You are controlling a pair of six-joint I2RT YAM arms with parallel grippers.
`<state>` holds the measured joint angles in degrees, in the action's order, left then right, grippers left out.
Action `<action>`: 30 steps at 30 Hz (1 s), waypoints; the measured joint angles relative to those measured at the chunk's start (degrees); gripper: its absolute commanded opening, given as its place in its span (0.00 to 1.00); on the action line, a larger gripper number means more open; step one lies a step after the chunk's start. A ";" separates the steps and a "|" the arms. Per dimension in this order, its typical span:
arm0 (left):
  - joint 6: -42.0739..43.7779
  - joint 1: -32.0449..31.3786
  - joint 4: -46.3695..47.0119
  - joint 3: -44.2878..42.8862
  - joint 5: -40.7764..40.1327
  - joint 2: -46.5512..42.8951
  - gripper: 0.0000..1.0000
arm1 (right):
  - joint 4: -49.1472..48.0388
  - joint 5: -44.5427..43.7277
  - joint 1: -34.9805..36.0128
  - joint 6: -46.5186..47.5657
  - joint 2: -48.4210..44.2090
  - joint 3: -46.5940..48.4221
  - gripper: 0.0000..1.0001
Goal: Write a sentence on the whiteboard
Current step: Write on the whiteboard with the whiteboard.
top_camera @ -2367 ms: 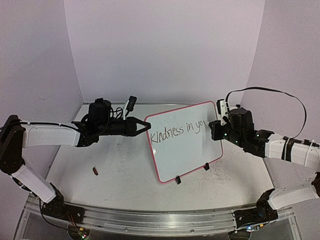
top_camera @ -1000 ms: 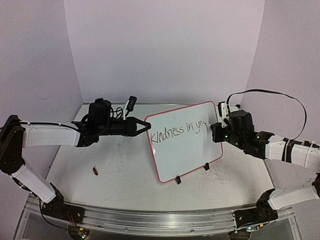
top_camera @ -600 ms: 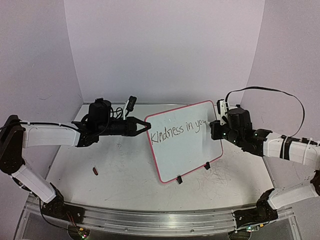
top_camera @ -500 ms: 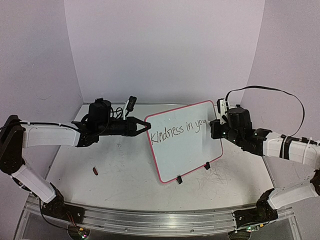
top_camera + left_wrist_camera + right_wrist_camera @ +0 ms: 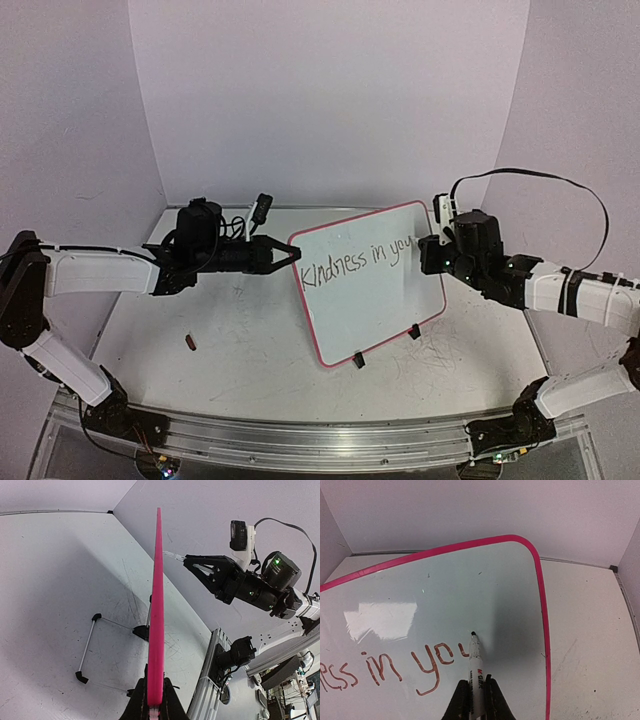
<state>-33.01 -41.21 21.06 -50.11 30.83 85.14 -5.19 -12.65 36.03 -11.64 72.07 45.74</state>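
The whiteboard, white with a pink rim, stands tilted on the table. My left gripper is shut on its left edge; the left wrist view shows the board edge-on, clamped between the jaws of the left gripper. My right gripper is shut on a white marker. The marker's black tip is against the board just right of the last letter. The sentence reads "Kindness in you" in one line; the right wrist view shows its end.
A small dark red cap lies on the table at front left. Two black clip feet hold the board's lower edge, and a wire stand shows behind it. A metal rail runs along the near edge.
My right gripper with the marker has shifted slightly along the board, and the "u" after "yo" has been drawn. The left arm and the board have not moved.
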 measured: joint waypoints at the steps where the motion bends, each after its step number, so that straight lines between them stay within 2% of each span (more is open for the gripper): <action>1: 0.01 0.00 0.00 0.00 -0.02 -0.01 0.00 | 0.00 0.12 0.00 -0.02 0.00 0.00 0.00; 11: 0.00 0.00 0.00 0.00 -0.05 -0.02 0.00 | -0.73 1.81 -0.09 -0.71 -2.01 -4.04 0.00; 24: 0.68 0.00 0.00 0.00 -0.05 -0.02 0.00 | 0.63 0.14 -0.13 -0.86 -4.62 -4.61 0.00; 30: 0.72 0.00 0.00 0.00 -0.05 -0.02 0.00 | 0.48 3.51 -2.73 -0.12 -6.28 -4.58 0.00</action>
<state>-32.29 -41.21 21.06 -50.11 30.79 85.12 -4.71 -9.15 33.30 -11.76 65.79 41.15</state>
